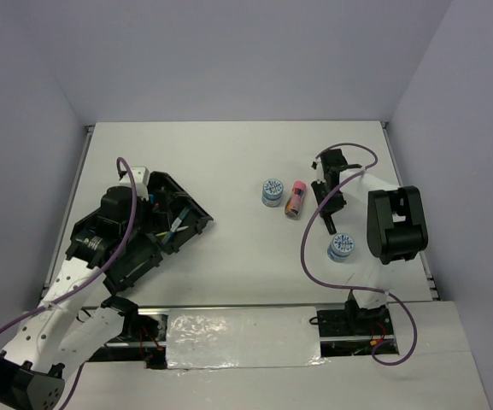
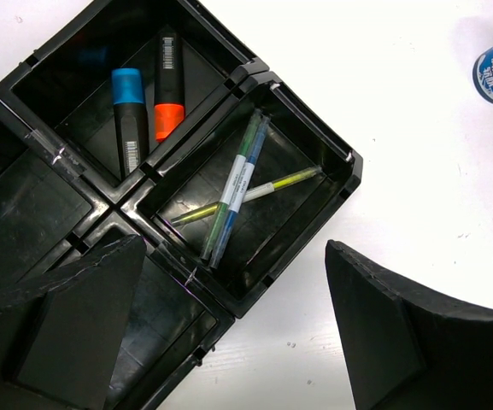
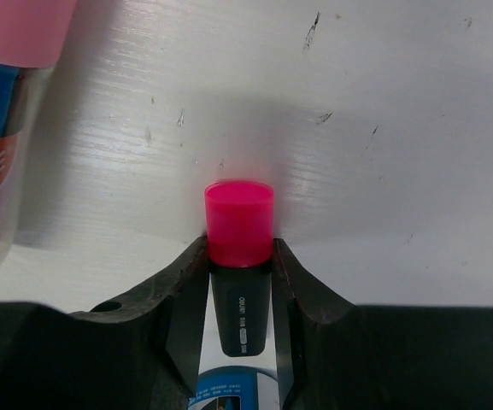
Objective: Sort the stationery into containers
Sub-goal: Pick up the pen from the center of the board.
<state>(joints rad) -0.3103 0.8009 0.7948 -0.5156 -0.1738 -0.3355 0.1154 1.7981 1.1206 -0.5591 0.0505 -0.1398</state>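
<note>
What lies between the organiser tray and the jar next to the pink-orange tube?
Nothing stands there. In the top external view only bare white table lies between the organiser tray and that jar.

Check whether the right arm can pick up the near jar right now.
Probably not: the right pincer is shut on the pink-capped highlighter, though nothing covers the near jar.

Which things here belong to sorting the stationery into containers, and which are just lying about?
Belong to the job:
black plastic organiser tray
blue-capped black highlighter
orange-capped black highlighter
pink-capped black highlighter, held in the right gripper
thin yellow and green pens
two round blue-white jars
pink-orange tube

Just lying about:
purple cable
shiny silver tape strip
</note>
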